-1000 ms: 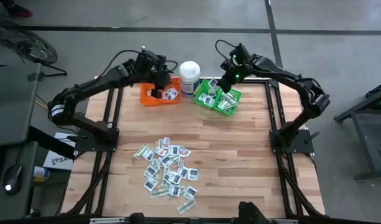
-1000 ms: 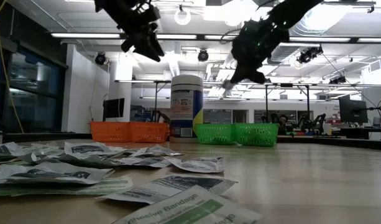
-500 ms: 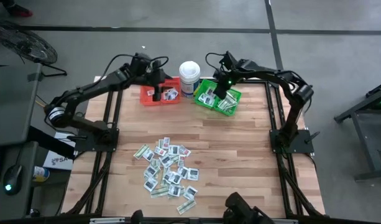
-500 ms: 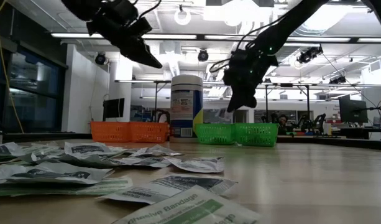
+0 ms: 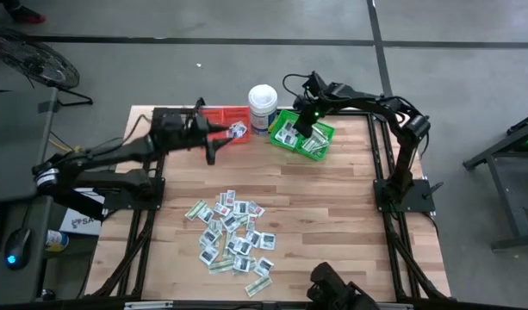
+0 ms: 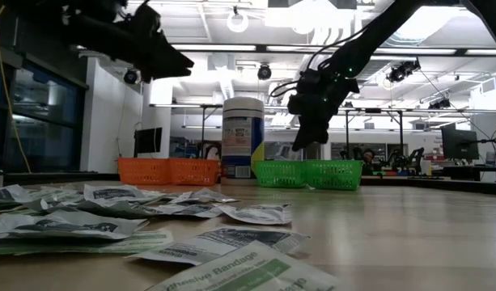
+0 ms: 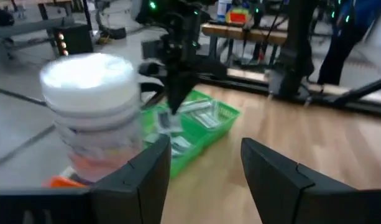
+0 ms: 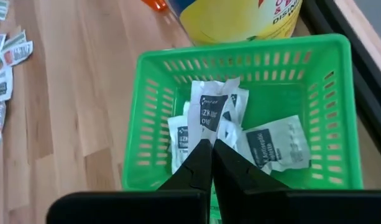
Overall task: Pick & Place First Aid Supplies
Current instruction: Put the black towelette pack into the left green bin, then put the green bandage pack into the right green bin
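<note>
Above the green bin (image 5: pixel 302 136), right pincer (image 8: pixel 210 152) hung pinched shut, holding a white packet, likely positioned over packets already dropped there. Left pincer (image 7: pixel 202 165) stood spread and empty near the red bin (image 5: pixel 225 127), probably heading to the first aid supplies (image 5: pixel 233 234): flat white and green-striped packets heaped mid-tabletop (image 5: pixel 332 198).

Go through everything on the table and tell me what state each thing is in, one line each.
Left gripper: open, empty, over the table near the red bin.
Right gripper: shut, holding a white packet, above the green bin.
Green bin: upright, several packets inside.
Red bin: upright, a few packets inside.
White tub: upright, lid on.
Loose packets: scattered in a pile on the table.
</note>
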`<state>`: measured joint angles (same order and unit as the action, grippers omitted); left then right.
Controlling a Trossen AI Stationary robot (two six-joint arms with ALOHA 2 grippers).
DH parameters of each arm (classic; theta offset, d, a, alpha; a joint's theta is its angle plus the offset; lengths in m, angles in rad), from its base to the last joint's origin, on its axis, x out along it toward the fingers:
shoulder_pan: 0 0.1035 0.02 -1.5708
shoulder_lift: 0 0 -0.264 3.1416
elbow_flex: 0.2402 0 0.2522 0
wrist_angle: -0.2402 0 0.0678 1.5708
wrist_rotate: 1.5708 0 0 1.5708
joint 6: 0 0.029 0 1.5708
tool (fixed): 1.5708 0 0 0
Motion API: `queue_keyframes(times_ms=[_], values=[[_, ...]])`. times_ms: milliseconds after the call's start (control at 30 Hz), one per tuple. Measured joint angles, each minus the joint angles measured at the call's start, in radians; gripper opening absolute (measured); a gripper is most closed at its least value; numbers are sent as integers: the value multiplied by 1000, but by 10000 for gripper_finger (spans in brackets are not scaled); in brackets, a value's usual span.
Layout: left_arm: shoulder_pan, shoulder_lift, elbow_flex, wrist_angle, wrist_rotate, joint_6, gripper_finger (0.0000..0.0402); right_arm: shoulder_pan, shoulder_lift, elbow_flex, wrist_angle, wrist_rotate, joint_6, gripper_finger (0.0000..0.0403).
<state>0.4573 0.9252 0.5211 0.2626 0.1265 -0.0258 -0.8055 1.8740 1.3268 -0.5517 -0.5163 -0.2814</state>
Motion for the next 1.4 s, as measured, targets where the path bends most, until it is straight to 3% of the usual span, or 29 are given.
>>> queue_keyframes(times_ms=[133, 333, 600, 900, 1067, 1200, 1400], values=[[-144, -18, -84, 101, -169, -105, 192, 4, 0, 0, 4, 2, -41, 0], [-327, -19, -101, 149, -362, -155, 192, 22, 6, 0, 4, 10, -60, 0], [-442, -18, -101, 139, -532, -163, 192, 41, 9, 0, 0, 68, -56, 14], [-446, -49, -101, 139, -535, -171, 192, 27, 9, 0, -20, 52, -2, 123], [-454, -109, -101, 115, -482, -186, 192, 9, -44, 0, -56, 56, 45, 152], [-498, -157, -84, -34, -485, -235, 192, 6, -124, 0, -78, 58, 45, 153], [-603, -175, -24, -382, -509, -394, 192, 17, -260, 1, -123, 65, 47, 154]])
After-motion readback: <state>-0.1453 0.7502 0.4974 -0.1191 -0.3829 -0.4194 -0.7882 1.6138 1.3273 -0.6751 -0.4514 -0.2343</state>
